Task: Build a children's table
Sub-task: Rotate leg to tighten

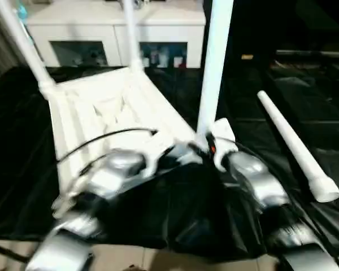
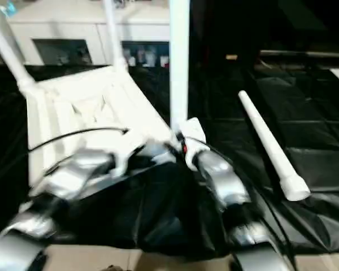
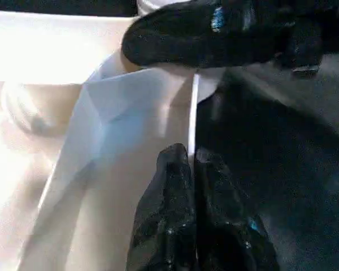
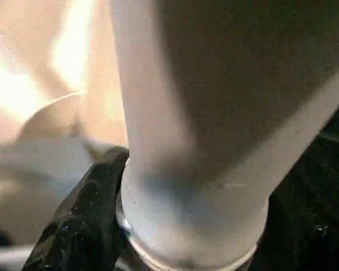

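Black-covered work table [image 1: 305,113]; white glass-door cabinet [image 1: 101,34] behind.

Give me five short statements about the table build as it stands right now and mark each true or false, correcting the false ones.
1. Three legs stand up from the table top. True: the far left leg, the far middle leg and the near leg.
2. The loose leg lies on the white cabinet. False: it lies on the black cover, to the right of the top.
3. The left gripper is shut. True.
4. The right gripper is at the foot of the near leg. True.
5. The table top rests on the floor. False: it lies on the black-covered work surface.
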### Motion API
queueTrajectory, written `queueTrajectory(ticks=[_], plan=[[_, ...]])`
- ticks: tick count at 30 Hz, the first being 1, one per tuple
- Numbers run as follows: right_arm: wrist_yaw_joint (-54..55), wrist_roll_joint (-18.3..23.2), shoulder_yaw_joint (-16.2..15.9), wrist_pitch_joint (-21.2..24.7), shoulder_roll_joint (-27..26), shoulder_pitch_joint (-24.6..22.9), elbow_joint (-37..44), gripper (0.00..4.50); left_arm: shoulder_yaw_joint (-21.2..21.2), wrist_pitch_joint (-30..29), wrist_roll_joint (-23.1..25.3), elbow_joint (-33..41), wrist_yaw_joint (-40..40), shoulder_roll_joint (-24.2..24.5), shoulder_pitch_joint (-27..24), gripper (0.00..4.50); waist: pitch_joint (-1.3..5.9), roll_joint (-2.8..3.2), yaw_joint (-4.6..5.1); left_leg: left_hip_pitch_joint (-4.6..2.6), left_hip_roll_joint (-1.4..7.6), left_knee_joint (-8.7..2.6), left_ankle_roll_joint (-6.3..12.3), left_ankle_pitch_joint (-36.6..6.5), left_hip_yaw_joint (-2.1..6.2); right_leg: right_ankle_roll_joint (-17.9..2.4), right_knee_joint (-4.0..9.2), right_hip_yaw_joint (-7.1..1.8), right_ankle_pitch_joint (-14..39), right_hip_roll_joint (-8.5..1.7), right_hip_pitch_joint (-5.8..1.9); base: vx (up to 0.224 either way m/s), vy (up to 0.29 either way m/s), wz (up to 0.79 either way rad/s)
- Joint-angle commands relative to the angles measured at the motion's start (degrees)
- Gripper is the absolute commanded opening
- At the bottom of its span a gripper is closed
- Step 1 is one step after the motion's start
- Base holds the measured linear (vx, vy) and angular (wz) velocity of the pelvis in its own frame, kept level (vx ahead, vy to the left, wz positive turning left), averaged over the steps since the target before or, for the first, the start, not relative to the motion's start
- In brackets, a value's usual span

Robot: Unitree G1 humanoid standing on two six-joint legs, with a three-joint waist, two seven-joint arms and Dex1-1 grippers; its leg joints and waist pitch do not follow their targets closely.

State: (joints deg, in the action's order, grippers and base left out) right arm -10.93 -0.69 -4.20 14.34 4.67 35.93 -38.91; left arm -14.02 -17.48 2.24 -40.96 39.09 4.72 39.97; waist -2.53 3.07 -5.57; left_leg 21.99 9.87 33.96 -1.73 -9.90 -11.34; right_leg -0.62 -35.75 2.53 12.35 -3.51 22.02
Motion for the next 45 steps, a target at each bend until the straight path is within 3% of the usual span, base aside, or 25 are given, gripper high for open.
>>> queueTrajectory(ticks=[1,3,7,9,10,13,17,19,20,24,29,31,34,36,42,45], plan=[[0.0,-1.9,-3.9,0.6,-4.1,-0.3,-1.6,2.7,1.3,0.4,-0.7,-2.5,-5.7,-3.0,1.4,0.0,3.77,-1.04,0.07,-1.12,3.13,-3.39,1.95,-7.2,1.86,-12.4,4.23,-2.68,3.5,-5.08,-2.3,0.0,0.0,0.0],[1.2,-1.8,-3.6,0.3,-5.5,0.4,-2.5,2.7,1.6,0.7,-0.4,-3.7,-7.0,-3.9,2.1,0.0,3.74,-0.97,-0.05,-1.06,3.09,-3.36,2.7,-6.8,1.83,-12.3,4.27,-2.64,2.5,-5.17,-2.23,0.0,0.0,0.0],[1.3,-1.3,-3.1,-0.3,-6.4,0.8,-3.0,2.7,1.5,1.3,0.0,-3.9,-6.3,-3.8,2.4,0.0,3.59,-0.89,-0.09,-1.13,3.24,-3.63,2.35,-8.9,1.94,-11.6,4.67,-2.57,6.3,-5.3,-2.19,0.0,0.0,0.0],[0.5,0.6,-1.2,-1.1,-6.8,1.1,-3.1,3.26,1.3,2.4,0.4,-4.3,-5.2,-3.2,2.5,0.0,3.59,-0.66,-0.09,-1.14,3.23,-3.65,2.16,-9.3,1.94,-11.4,4.77,-2.64,6.7,-5.33,-2.14,0.0,0.0,0.0],[0.4,0.8,-1.1,-1.1,-6.8,1.1,-3.0,3.26,1.3,2.5,0.4,-4.3,-5.1,-3.1,2.5,0.0,3.57,-0.74,-0.04,-1.14,3.31,-3.72,2.07,-9.7,1.99,-11.3,4.79,-2.65,7.1,-5.34,-2.15,0.0,0.0,0.0],[-1.5,1.3,-0.6,-2.1,-4.6,0.2,-0.9,3.58,0.1,6.5,1.1,-3.3,-2.6,-1.3,1.4,0.0,3.51,-0.75,0.07,-1.03,3.32,-3.87,1.95,-10.3,2.04,-10.9,4.84,-2.63,7.3,-5.3,-2.14,0.0,0.0,0.0],[-4.0,1.5,-0.6,-2.6,-2.9,-1.0,1.5,3.9,-0.7,7.1,1.4,-1.8,-0.4,0.0,0.3,0.0,3.46,-0.82,0.06,-0.96,3.35,-3.86,2.19,-10.4,2.04,-10.8,4.9,-2.67,7.5,-5.41,-2.24,0.0,0.0,0.0],[-9.8,1.9,-1.5,-2.8,0.4,-3.0,5.0,4.09,-1.3,8.4,1.3,0.7,3.1,2.1,-1.2,0.0,3.45,-1.05,0.11,-0.92,3.35,-3.93,2.41,-10.3,2.1,-10.6,4.93,-2.56,7.6,-5.36,-2.32,0.0,0.0,0.0],[-16.2,2.2,-3.5,-2.7,3.6,-4.8,8.0,4.19,-1.5,9.4,1.0,2.4,5.6,3.6,-2.3,0.0,3.45,-1.07,0.06,-0.89,3.48,-3.78,2.83,-10.1,2.02,-10.6,4.8,-2.67,7.0,-5.41,-2.27,0.0,0.0,0.0],[-24.8,3.6,-4.9,-3.8,8.7,-8.2,13.0,4.19,-2.0,11.1,0.0,5.3,10.7,6.6,-4.2,0.0,3.42,-1.23,0.0,-0.64,3.5,-3.62,4.26,-9.0,1.87,-10.8,4.71,-2.61,6.0,-5.29,-2.25,0.0,0.0,0.0],[-32.0,4.9,-3.4,-6.8,14.7,-10.0,15.4,4.19,-3.0,10.1,-4.7,14.3,24.7,13.3,-9.3,0.0,3.31,-0.7,-0.07,-0.81,3.8,-3.82,3.1,-11.0,1.92,-11.6,4.73,-2.61,9.4,-5.27,-1.8,0.0,0.0,0.0],[-34.0,5.5,-3.6,-6.4,15.7,-10.4,16.3,4.19,-2.9,9.8,-5.0,15.0,25.8,14.4,-9.8,0.0,3.41,-0.7,0.06,-0.89,3.87,-3.83,3.26,-10.5,1.86,-12.0,4.53,-2.61,7.5,-5.03,-1.76,0.0,0.0,0.0],[-36.0,4.8,-5.1,-5.0,17.6,-10.9,17.3,4.19,-2.1,10.2,-4.9,14.7,26.5,15.5,-10.1,0.0,3.83,-0.71,-0.3,-0.69,3.71,-3.23,4.64,-6.2,1.75,-13.4,3.67,-2.5,-0.5,-4.92,-1.86,0.0,0.0,0.0],[-36.3,4.0,-5.6,-6.1,17.8,-10.9,16.9,4.19,-1.7,10.3,-4.7,14.2,26.3,15.8,-10.0,0.0,3.89,-0.73,-0.47,-0.49,3.59,-3.02,5.26,-5.7,1.71,-13.7,3.52,-2.47,-1.9,-4.96,-1.8,0.0,0.0,0.0],[-37.0,6.2,-4.7,-6.7,15.8,-10.7,17.0,4.19,-1.7,9.9,-5.5,14.7,26.8,16.5,-10.2,0.0,3.77,-0.71,-0.74,-0.46,3.6,-3.05,4.81,-7.3,1.74,-13.2,3.74,-2.41,1.4,-4.95,-1.7,0.0,0.0,0.0],[-37.2,6.8,-4.6,-6.6,15.6,-10.6,17.1,4.19,-1.5,9.7,-5.4,14.7,26.9,16.3,-10.2,0.0,3.82,-0.71,-0.71,-0.5,3.64,-3.04,4.61,-7.0,1.75,-13.3,3.58,-2.4,0.5,-4.82,-1.68,0.0,0.0,0.0]])
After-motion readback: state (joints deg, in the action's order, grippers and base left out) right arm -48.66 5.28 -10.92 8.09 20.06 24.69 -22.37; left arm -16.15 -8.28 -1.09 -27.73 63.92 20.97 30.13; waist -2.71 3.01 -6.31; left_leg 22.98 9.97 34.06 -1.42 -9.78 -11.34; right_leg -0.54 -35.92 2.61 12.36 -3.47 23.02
